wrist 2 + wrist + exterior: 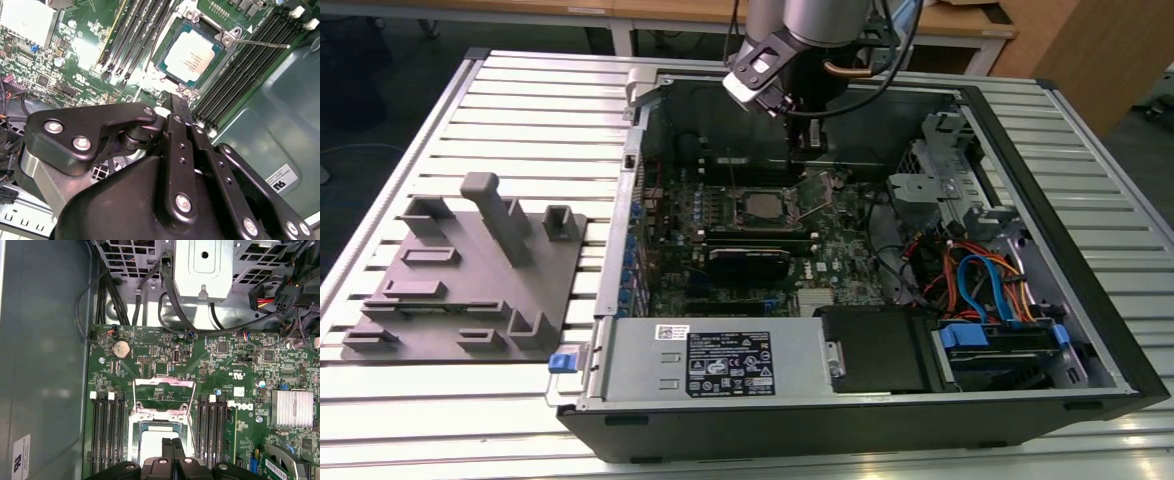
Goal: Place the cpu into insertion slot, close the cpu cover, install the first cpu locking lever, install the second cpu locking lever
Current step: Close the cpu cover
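The cpu (pixel 192 55), a silvery square chip, lies in the insertion slot (pixel 228 39) on the green board. It is also visible in the first wrist view, cpu (pixel 150 442) inside the slot's metal rim (pixel 134 435). The cpu cover (pixel 163 383), a thin metal frame, stands swung open past the slot. A thin locking lever (pixel 262 45) sticks out sideways from one corner. My gripper (pixel 181 106) is shut with nothing between its fingers. Its tips hover over the slot's edge, as the gripper (pixel 172 442) also shows. In the exterior view the gripper (pixel 803 145) hangs just behind the slot (pixel 758 205).
The open computer case (pixel 1067 180) walls in the board. Black memory slots (pixel 107 430) flank the socket. A drive cage with coloured cables (pixel 987 280) fills the exterior view's right. The power supply (pixel 707 365) sits at the front. A grey fixture (pixel 467 270) lies outside at the left.
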### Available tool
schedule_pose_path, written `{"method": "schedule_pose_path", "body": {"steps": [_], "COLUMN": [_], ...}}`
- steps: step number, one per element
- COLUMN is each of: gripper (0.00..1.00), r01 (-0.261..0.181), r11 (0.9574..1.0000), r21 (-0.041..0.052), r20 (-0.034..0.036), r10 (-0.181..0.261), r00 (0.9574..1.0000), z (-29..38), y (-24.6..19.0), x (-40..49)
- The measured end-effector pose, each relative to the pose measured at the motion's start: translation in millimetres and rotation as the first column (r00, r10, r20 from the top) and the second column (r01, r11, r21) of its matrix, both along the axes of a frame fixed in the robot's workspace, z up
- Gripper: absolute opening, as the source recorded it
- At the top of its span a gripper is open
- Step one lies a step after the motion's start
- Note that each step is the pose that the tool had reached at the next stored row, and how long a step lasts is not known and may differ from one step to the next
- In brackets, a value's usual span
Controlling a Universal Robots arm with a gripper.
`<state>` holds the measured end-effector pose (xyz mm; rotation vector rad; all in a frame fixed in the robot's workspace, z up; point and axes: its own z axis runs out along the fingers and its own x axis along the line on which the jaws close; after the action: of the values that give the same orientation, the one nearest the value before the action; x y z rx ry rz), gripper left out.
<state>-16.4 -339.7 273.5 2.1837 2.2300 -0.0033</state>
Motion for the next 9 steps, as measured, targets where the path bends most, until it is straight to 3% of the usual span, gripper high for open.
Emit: {"method": "schedule_pose_path", "body": {"steps": [9], "gripper": [0.10], "r01": [0.000], "r11": [1.0000], "r21": [-0.0001], "r20": [-0.0001], "r10": [0.000], "r00": [1.0000], "z": [0.0], "y": [0.0], "x": [4.7]}}
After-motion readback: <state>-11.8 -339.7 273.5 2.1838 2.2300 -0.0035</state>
